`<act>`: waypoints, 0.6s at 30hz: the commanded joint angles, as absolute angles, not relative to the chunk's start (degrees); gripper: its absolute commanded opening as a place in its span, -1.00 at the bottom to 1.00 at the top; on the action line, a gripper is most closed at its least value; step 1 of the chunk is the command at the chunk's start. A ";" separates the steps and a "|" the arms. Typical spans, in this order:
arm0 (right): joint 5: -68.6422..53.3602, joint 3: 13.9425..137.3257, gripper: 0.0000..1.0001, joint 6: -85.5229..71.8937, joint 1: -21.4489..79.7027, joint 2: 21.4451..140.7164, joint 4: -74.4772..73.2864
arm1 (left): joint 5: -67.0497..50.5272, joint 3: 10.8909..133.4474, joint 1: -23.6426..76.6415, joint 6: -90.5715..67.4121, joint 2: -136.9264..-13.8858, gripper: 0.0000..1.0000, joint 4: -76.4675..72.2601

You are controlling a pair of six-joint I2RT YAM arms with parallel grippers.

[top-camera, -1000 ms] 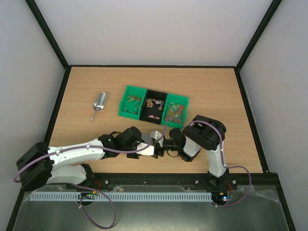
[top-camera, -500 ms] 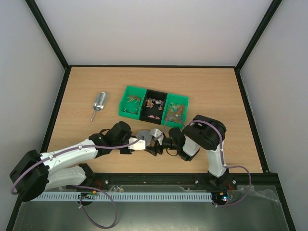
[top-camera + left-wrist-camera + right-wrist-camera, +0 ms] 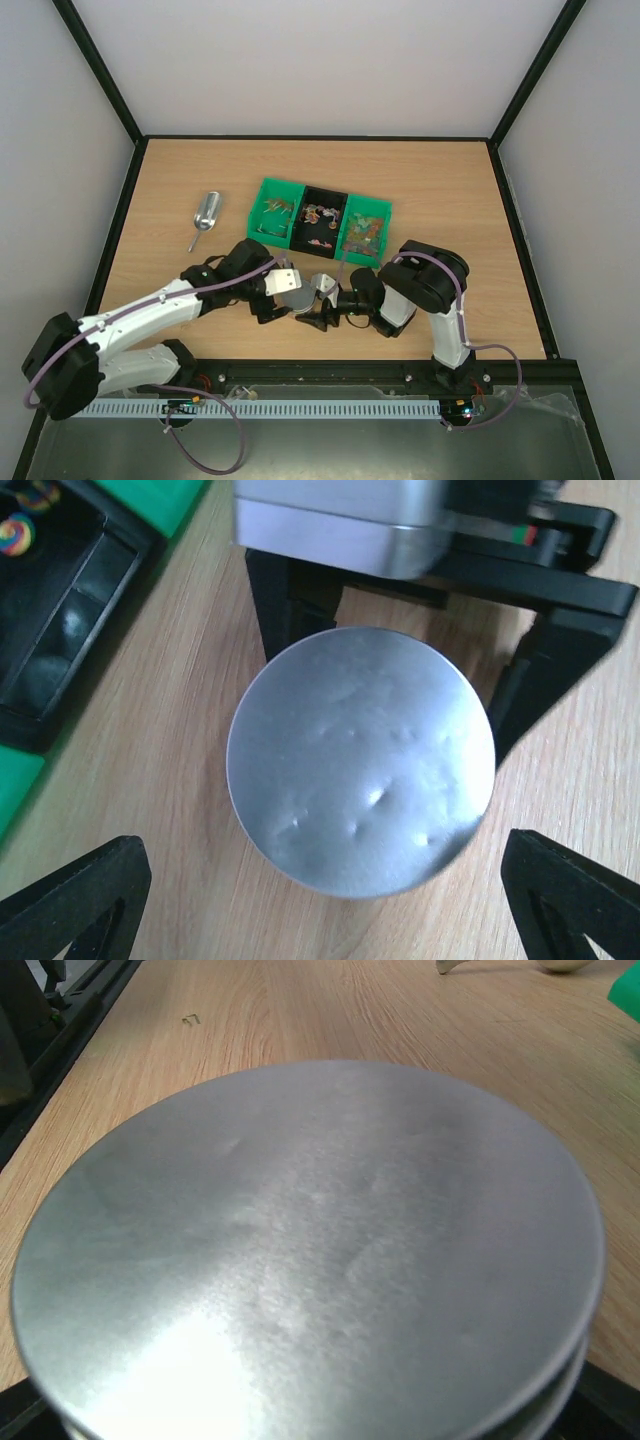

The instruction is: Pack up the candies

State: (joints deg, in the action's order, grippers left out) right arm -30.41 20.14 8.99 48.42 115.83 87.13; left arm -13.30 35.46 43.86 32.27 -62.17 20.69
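Observation:
The candies (image 3: 318, 214) lie in a row of three bins, green (image 3: 272, 216), black and green; one swirl candy (image 3: 16, 531) shows in the left wrist view. A jar closed by a round silver lid (image 3: 360, 760) stands on the table in front of the bins. Only the lid (image 3: 300, 1260) and a rim under it show; the jar's body is hidden. My right gripper (image 3: 314, 306) is shut on the jar, with a black finger (image 3: 290, 600) on each side. My left gripper (image 3: 325, 885) hangs open above the lid, apart from it.
A metal scoop (image 3: 205, 218) lies on the wood to the left of the bins. The black frame edge (image 3: 330, 368) runs along the near side behind the arm bases. Black rails border the table's left and right sides.
My left gripper has opened wide and let go of the lid. Its arm has moved a little but is still at the jar. The right arm has not moved.

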 commanded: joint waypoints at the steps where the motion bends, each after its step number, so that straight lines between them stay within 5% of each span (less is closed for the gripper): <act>1: -31.54 19.03 -0.26 10.11 48.94 116.98 83.67 | -14.68 36.96 44.01 22.14 -66.38 0.98 18.32; 12: -31.55 19.11 -0.26 10.01 48.89 117.07 83.61 | -15.21 37.21 47.69 19.33 -72.07 0.98 13.46; 18: -31.81 19.15 -0.26 10.02 48.95 117.07 83.61 | -14.34 37.38 48.21 18.39 -72.52 0.74 11.81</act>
